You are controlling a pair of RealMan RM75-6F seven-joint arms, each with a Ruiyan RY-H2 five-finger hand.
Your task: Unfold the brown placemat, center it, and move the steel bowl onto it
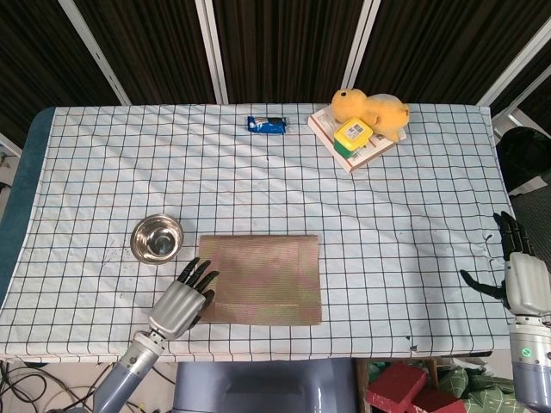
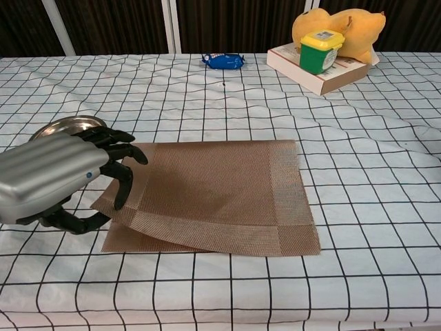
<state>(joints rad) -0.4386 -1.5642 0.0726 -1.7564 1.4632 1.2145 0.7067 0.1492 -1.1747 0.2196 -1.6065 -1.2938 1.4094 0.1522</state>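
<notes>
Brown woven fabric is lying folded near the front of the table: one placemat, still doubled over, with its top layer peeling up at the front left corner. One left hand is pinching that corner, dark fingers curling over the top of the layer and the thumb reaching in beneath it, so the flap is sagging between the hand and the lower layer. From overhead the same hand is sitting at the mat's left front edge.

One steel bowl is standing empty on the checked cloth, just left of the mat's far left corner and not touching it. In the chest view only its rim is peeking out behind the hand.

One right hand is hanging past the table's right edge, well apart from everything, fingers spread and holding nothing.

Along the far side, things are sitting one of each: one blue packet, one book, one green tub with a yellow lid on the book, and one yellow plush toy resting against the tub.
</notes>
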